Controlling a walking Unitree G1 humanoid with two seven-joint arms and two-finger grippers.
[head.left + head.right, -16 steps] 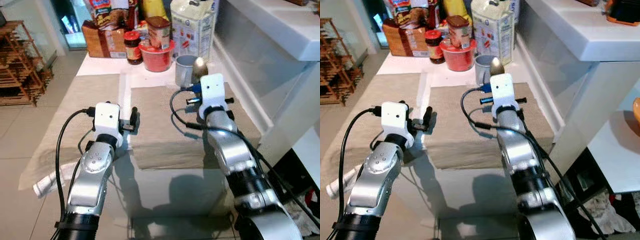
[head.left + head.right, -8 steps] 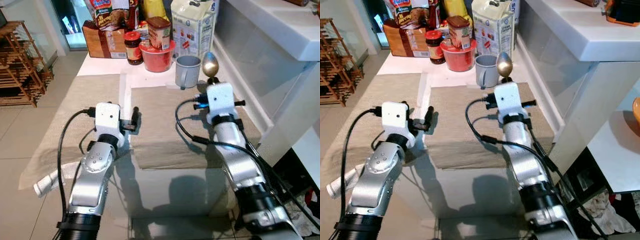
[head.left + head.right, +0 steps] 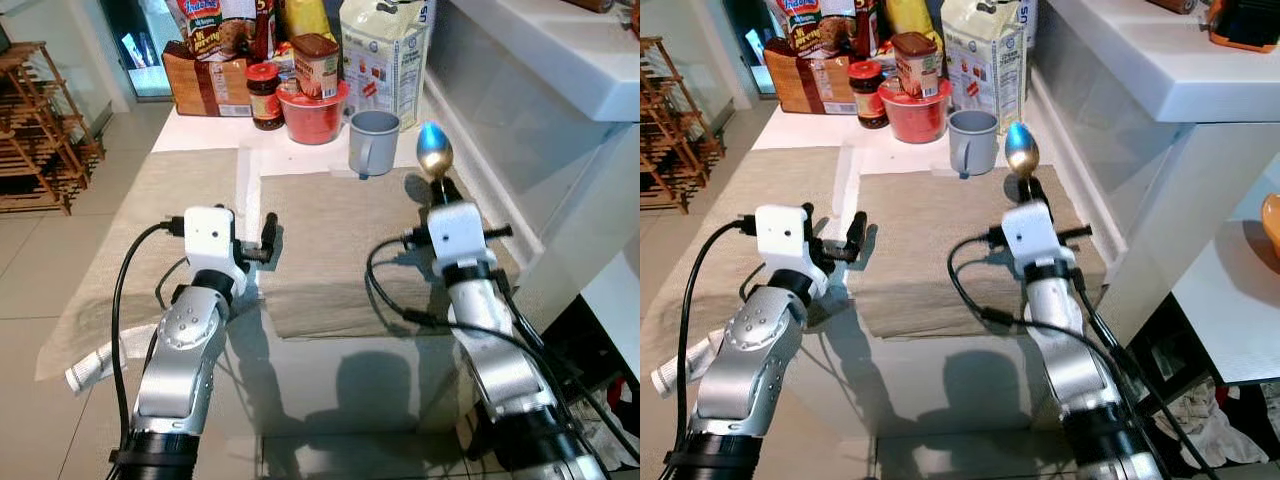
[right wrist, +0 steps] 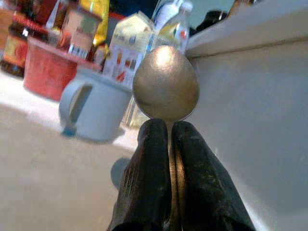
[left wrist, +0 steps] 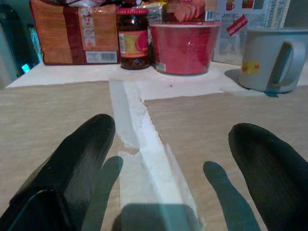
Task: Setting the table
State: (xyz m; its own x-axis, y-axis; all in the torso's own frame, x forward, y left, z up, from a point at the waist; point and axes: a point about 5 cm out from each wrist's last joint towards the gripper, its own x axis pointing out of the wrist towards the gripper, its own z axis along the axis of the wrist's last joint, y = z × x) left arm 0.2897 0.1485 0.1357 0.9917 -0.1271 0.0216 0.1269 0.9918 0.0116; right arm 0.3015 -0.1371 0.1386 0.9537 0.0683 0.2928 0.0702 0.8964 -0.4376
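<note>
bare placemat (image 3: 330,235), mug (image 3: 373,141) behind

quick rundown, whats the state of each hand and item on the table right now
right hand: shut on the spoon, bowl end up
left hand: open, holding nothing, over the placemat seam
grey mug: upright, past the right placemat
jam jar: upright, lid on
red tub: upright
</note>
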